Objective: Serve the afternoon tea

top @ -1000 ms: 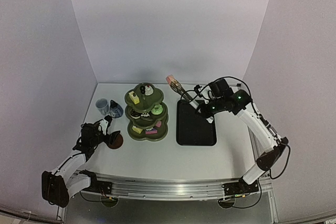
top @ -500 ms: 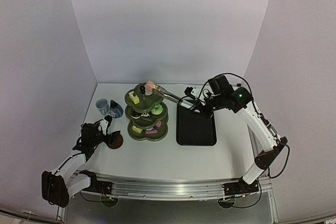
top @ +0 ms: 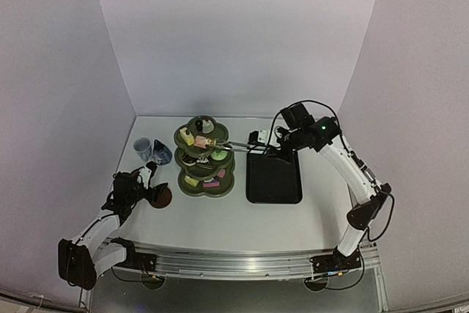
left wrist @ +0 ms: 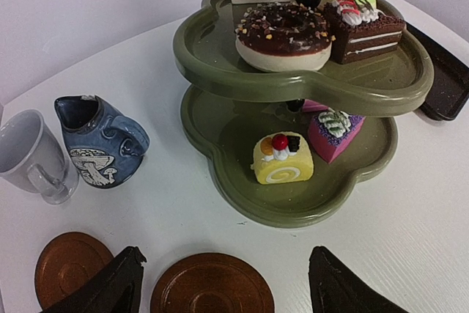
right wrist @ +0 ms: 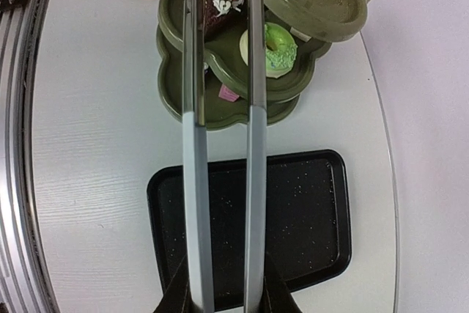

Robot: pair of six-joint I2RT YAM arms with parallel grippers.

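Note:
The olive-green three-tier stand [top: 205,159] holds several small cakes, among them a chocolate doughnut [left wrist: 284,33], a yellow roll [left wrist: 282,159] and a green doughnut [right wrist: 271,48]. My right gripper [top: 262,139] is shut on the thin silver tongs [right wrist: 253,108]. They reach left over the stand with a small pink cake [top: 208,141] at their tips, over the top tier. My left gripper [left wrist: 220,295] is open low over a brown saucer [left wrist: 211,284]. A second saucer [left wrist: 69,265] lies to its left. The pale cup [left wrist: 29,153] and blue pot [left wrist: 99,141] stand behind.
A black rectangular tray [top: 273,174] lies right of the stand, under the tongs' handles. White walls close in the table at the back and both sides. The metal rail [top: 234,262] runs along the near edge.
My right arm has swung the tongs with the pink cake left, from behind the tray to over the stand, and lowered them. The left arm has not moved.

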